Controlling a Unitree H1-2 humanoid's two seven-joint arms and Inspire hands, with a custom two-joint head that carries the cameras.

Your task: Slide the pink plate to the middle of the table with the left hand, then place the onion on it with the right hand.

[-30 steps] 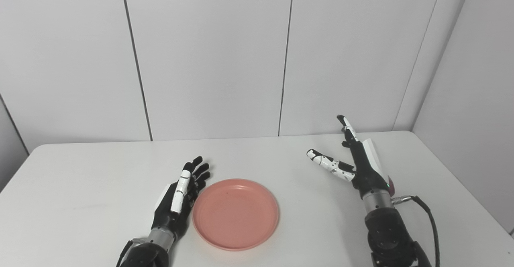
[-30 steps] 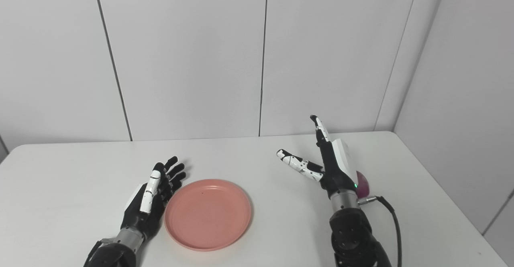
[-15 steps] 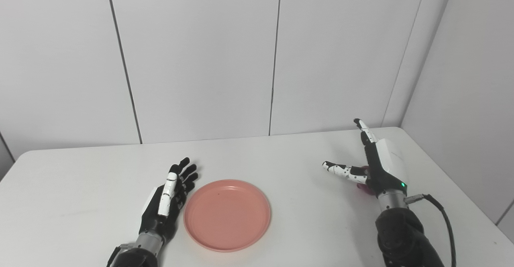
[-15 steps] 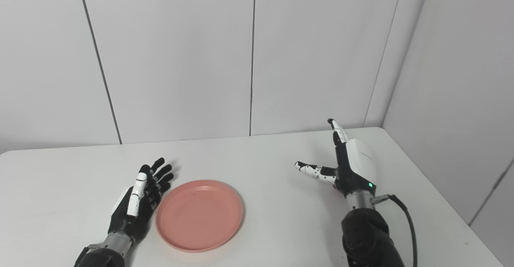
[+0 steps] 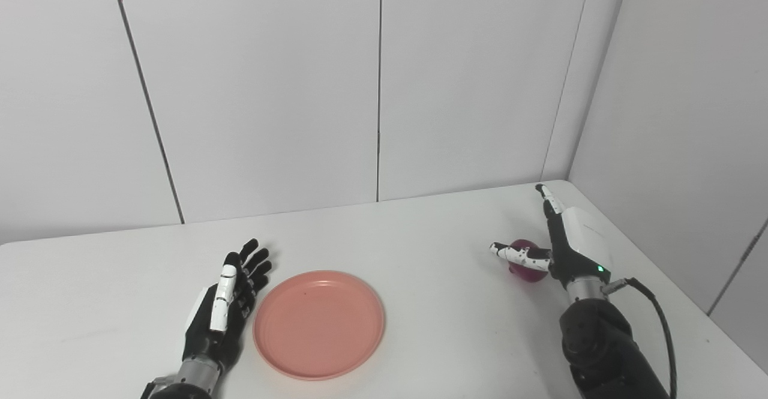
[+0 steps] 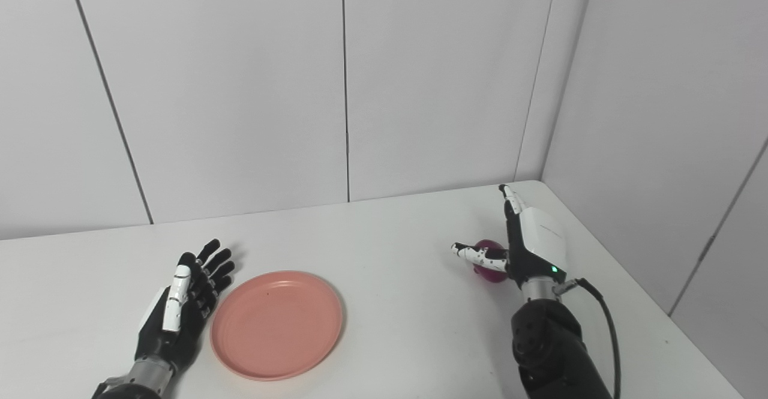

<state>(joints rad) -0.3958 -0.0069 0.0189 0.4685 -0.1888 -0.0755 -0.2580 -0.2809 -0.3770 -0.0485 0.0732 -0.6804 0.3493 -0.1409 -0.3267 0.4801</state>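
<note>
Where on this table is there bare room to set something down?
Bare table runs between the pink plate and the right hand, and along the back wall. It is tighter at the left hand, right beside the plate's rim, and at the right hand, which is over the onion.

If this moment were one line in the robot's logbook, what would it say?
left hand: open, beside pink plate | right hand: open, at onion, not gripping | plate: empty

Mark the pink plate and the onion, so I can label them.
pink plate (image 5: 318, 351), left eye view, near rim.
onion (image 5: 528, 273), left eye view, lower side under the thumb.
</note>
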